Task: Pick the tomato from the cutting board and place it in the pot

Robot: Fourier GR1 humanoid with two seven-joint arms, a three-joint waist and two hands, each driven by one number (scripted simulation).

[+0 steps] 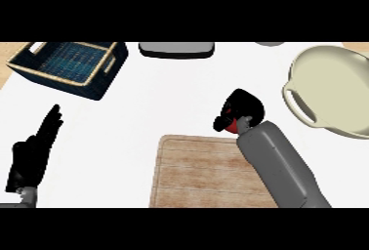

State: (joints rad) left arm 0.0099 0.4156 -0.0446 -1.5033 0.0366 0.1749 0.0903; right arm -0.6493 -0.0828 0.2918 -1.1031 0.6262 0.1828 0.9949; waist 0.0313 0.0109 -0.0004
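Observation:
A wooden cutting board (198, 171) lies on the white counter at the lower middle. My right hand (241, 108) is just beyond the board's far right corner, fingers curled round a red tomato (232, 126) that mostly hides under the hand. The cream pot (335, 90) with loop handles stands at the right edge, to the right of the hand and apart from it. At the left edge my left hand (36, 149) rests open, fingers up.
A dark blue woven basket (72, 66) stands at the back left. A grey and black tray-like object (176, 49) sits at the back middle. A small grey item (269, 44) peeks in at the top right.

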